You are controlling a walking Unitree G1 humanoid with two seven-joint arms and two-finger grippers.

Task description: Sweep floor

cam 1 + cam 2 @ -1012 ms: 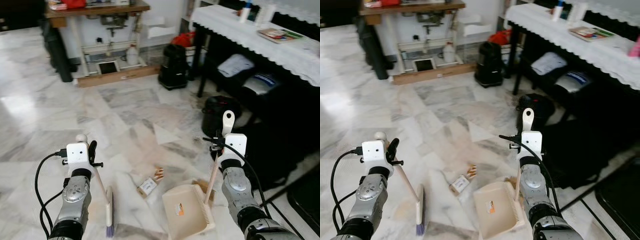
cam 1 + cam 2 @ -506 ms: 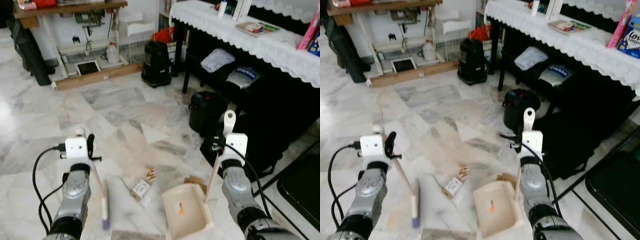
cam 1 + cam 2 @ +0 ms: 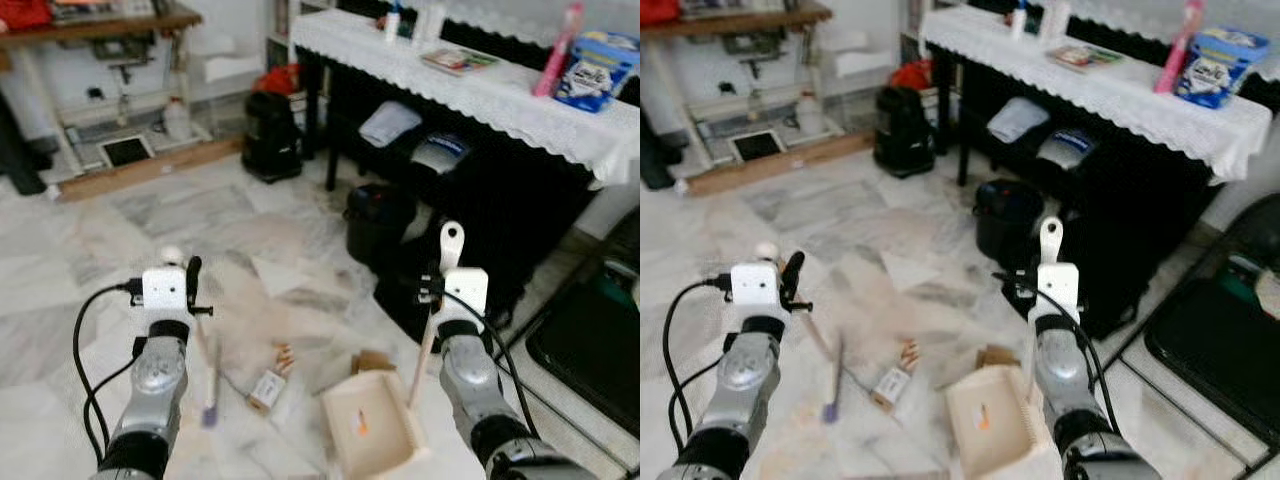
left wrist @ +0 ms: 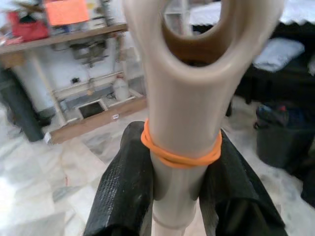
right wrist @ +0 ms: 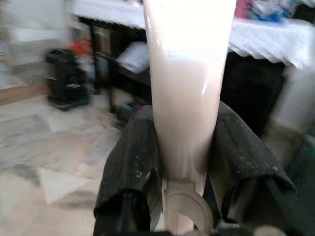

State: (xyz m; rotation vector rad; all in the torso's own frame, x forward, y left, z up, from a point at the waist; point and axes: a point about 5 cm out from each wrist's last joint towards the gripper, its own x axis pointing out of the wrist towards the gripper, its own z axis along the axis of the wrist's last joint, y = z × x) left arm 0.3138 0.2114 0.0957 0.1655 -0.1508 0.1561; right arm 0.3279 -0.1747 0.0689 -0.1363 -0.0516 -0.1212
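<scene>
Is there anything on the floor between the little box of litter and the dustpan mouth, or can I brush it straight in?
Nothing visible blocks it. The small box lies on bare marble, the dustpan just to its right with a strip of open floor between. The brown scrap sits beyond the pan, off that line. The brush head is on the box's left.

The floor (image 3: 90,290) is white marble veined with grey and a pinkish-tan patch, and on it lie a cream dustpan (image 3: 375,435) bearing a small orange mark and a small white-and-brown carton (image 3: 266,387). The broom (image 3: 209,385) has a beige handle ringed by an orange rubber band (image 4: 179,155) and a head tipped purple, gripped between the black fingers (image 4: 125,189) of the left gripper (image 4: 179,196), whose arm is silver with a white wrist block. A white lace-edged cloth (image 3: 470,95) covers the black tabletop, where a pink bottle (image 3: 560,45) and a blue-and-white box (image 3: 598,68) stand, with a black bin (image 3: 378,222) on the floor below.
</scene>
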